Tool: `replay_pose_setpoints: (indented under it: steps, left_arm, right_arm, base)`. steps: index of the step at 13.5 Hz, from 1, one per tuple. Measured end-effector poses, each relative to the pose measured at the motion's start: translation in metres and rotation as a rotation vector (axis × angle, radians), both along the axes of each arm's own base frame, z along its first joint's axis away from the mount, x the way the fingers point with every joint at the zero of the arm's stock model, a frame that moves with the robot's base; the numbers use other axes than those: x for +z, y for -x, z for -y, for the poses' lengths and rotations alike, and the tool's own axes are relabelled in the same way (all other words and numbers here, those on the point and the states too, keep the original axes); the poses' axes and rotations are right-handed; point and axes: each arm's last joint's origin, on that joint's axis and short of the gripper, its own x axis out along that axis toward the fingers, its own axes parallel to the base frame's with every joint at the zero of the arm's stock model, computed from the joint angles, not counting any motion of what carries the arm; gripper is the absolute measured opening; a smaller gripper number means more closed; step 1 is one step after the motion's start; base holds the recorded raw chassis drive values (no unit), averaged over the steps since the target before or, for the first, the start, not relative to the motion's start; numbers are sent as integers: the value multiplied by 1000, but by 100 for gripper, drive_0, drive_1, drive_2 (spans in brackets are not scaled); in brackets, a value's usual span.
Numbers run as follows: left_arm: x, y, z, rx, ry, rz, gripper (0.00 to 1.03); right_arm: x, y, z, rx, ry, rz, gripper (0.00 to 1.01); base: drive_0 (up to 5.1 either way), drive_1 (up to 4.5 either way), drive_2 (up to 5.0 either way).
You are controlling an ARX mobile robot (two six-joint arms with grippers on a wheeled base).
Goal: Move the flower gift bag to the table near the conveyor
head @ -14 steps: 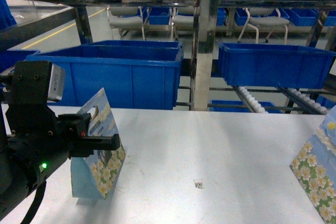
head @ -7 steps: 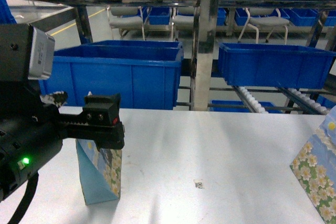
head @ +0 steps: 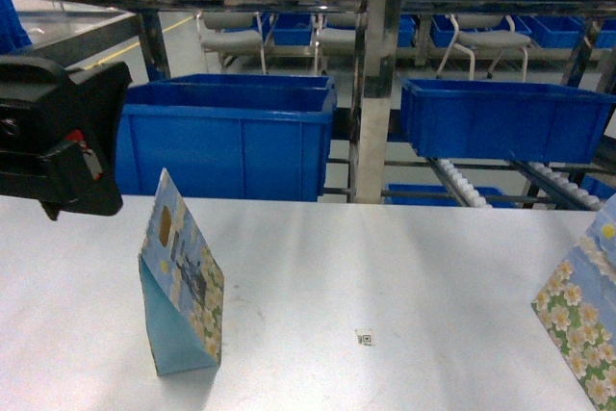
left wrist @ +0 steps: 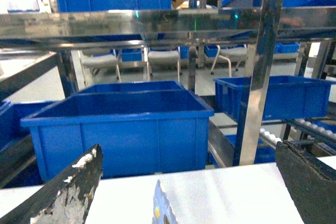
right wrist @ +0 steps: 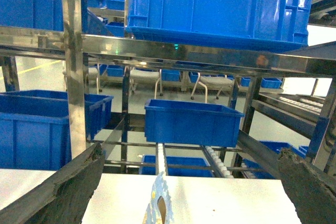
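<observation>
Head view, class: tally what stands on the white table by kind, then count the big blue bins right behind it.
Flower gift bags: 2, one left, one at the right edge
Black code marks: 1
Blue bins behind the table: 2
Total: 5

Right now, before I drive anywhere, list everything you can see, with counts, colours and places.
Flower gift bag: one, light blue with white flowers, standing upright on the table left of centre, free of both grippers.
Second flower bag: one, same print, cut off at the right edge of the table.
Table: one, white top.
Code mark: one, small black square, on the table near the middle.
Conveyor: stainless-steel racking with white roller tracks, behind the table.
Blue bins: several, on and around the racking.
Chairs: a few, grey, far background.
Left gripper: fingers spread, above the bag top.
Right gripper: fingers spread, a bag top between them.
</observation>
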Motion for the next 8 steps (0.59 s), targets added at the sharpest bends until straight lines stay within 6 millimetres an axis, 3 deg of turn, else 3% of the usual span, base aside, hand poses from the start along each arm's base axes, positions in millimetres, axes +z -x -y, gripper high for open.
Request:
replay_pose_setpoints:
  steps: [2,3,7,8]
  left_arm:
    - [0,0,-1,43,-23,-41,93]
    - [-3,7,-9,105,-37,-102,81]
    - [-18,41,-40,135,-24,-131,28]
    - [-13,46,-45,143,-15,-102,16]
  right_arm:
    - [-2,0,0,17,-2,-24,95]
    - [-8,3,3,70,-8,-122,83]
    - [-17,12,16,87,-46,-199,29]
    - [-13,17,16,97,-43,-145,17]
  base:
    - [0,0,0]
    - [0,0,0]
    - [0,0,0]
    - [0,0,0]
